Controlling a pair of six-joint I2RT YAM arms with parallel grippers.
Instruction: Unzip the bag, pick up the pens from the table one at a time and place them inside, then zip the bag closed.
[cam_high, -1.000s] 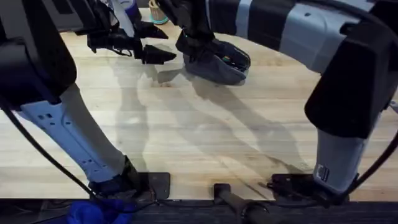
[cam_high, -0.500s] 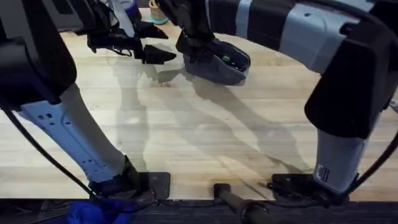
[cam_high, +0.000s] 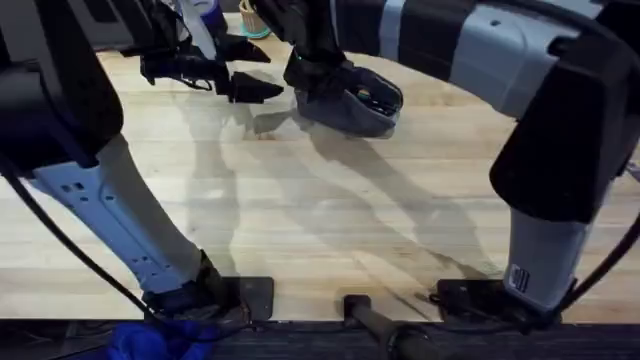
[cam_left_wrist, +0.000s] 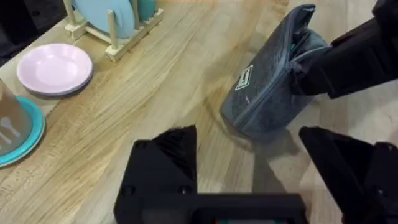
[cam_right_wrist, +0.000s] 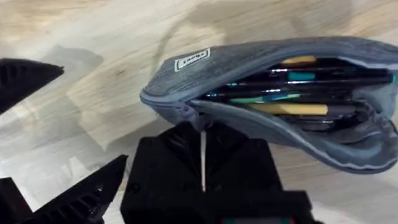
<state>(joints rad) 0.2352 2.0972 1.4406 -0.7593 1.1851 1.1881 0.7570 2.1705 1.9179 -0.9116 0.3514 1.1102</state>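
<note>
Wooden tabletop (cam_high: 300, 220), pale plank grain. Bag (cam_right_wrist: 267, 93), grey-blue, at far centre, zip open, pens (cam_right_wrist: 292, 99) inside. Right end effector (cam_high: 312, 78) at the bag's zip end; fingers shut. Left end effector (cam_left_wrist: 249, 155), fingers spread wide, empty, just beside the bag.
</note>
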